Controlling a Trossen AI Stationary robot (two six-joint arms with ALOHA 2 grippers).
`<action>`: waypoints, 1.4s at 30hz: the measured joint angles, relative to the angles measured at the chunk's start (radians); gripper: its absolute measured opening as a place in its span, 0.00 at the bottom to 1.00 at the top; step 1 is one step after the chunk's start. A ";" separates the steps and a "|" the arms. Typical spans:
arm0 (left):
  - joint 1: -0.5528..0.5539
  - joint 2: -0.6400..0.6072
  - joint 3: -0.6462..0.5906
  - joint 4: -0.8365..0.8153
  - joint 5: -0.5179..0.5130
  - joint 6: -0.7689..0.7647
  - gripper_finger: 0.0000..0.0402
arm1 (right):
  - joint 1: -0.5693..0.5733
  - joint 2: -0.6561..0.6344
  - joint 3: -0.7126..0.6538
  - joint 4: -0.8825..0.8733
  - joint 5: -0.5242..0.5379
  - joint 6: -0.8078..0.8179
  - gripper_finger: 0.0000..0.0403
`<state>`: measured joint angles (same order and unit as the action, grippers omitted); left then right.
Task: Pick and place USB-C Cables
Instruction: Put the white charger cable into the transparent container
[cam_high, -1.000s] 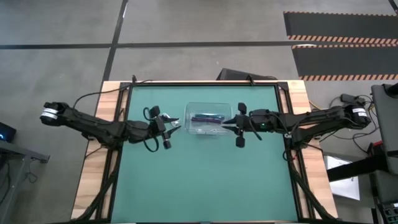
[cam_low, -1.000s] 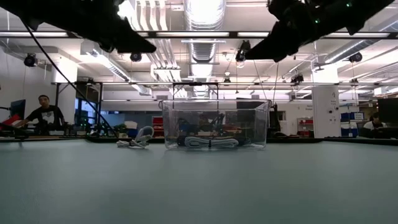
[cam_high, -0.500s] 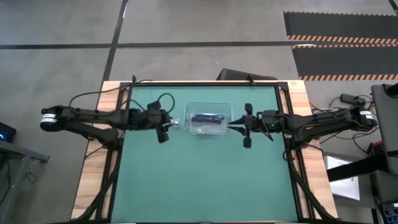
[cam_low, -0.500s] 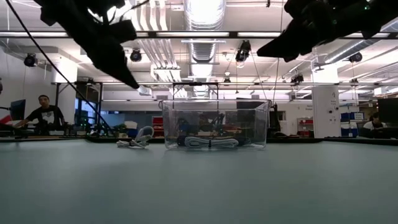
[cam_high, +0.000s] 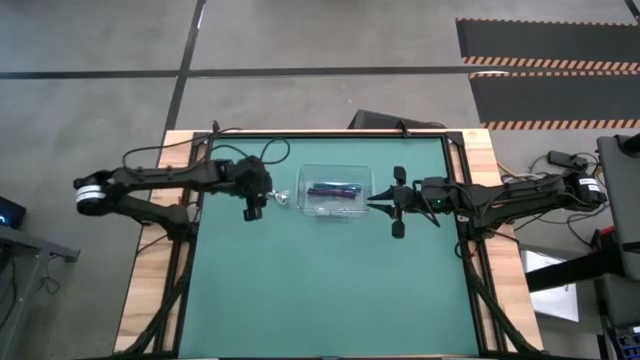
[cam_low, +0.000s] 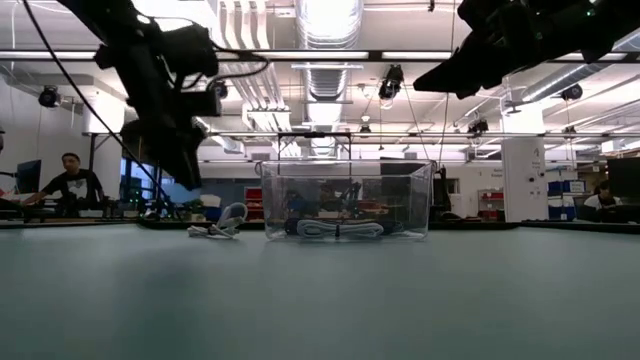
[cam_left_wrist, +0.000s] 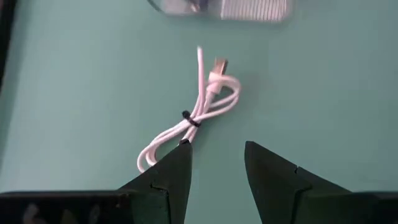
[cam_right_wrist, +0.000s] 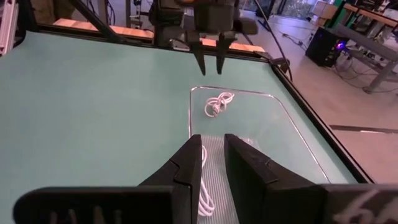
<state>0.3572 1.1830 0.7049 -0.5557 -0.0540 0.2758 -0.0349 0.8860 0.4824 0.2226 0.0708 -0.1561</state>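
One white USB-C cable bundle (cam_left_wrist: 199, 112) lies flat on the green table just left of a clear container (cam_high: 303, 178); it also shows as the white bundle (cam_high: 283, 197) (cam_low: 222, 225). My left gripper (cam_left_wrist: 217, 155) is open and points down above its looped end, touching nothing. Inside the container lie a dark cable (cam_high: 333, 190), a teal-grey cable (cam_low: 335, 229) and a white cable (cam_right_wrist: 202, 186). My right gripper (cam_high: 372, 203) hovers right of the container, above the table, its fingers a narrow gap apart and holding nothing.
The clear container (cam_low: 270, 200) stands in the far middle of the table, between the two grippers. Bare green table (cam_high: 330, 290) spreads over the whole near half. Wooden edges and black rails frame the mat. A person sits far behind the table (cam_low: 68, 180).
My left gripper has swung a little toward the table's left, tipped to point down, and dropped toward the white cable. My right gripper drew back a little toward the table's right, away from the container, then held still. The cables have not moved.
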 joint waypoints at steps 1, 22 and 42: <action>0.005 0.022 0.003 0.002 0.000 0.036 0.33 | 0.000 0.000 0.000 0.000 0.000 0.005 0.15; 0.070 0.303 0.006 0.215 -0.003 0.261 0.33 | 0.000 0.000 0.000 -0.008 0.000 0.027 0.15; 0.101 0.366 0.007 0.270 0.006 0.228 0.30 | 0.000 0.001 0.000 -0.008 0.000 0.033 0.15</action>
<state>0.4583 1.5490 0.7116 -0.2859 -0.0482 0.5037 -0.0349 0.8867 0.4820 0.2146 0.0708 -0.1234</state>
